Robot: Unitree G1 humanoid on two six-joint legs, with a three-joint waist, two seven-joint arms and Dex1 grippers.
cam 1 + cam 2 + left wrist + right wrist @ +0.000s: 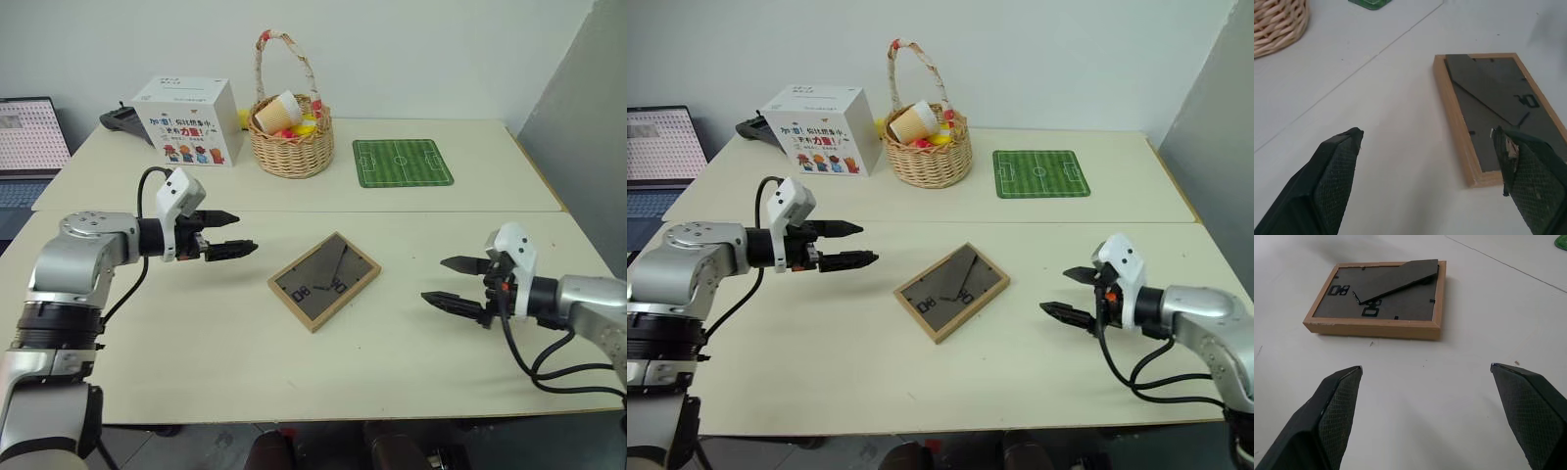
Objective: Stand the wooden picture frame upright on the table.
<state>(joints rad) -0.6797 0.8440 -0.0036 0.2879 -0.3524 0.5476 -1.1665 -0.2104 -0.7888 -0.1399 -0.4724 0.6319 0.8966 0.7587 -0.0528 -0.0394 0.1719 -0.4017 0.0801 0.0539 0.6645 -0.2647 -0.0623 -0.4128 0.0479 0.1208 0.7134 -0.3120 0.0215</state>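
The wooden picture frame (324, 280) lies flat, back panel up, on the pale surface (196, 333) between the left pincer (227, 233) and right pincer (453, 282), both spread apart and empty, its propped-open stand (1400, 279) clear from the right wrist.

Wooden picture frame (324, 280), between both sets of open jaws, is showing light wood border, dark grey panel. Table (196, 333) is showing pale cream. Beyond jaws: green mat (402, 163) is carrying white pitch lines; basket (291, 145) is showing tan weave.
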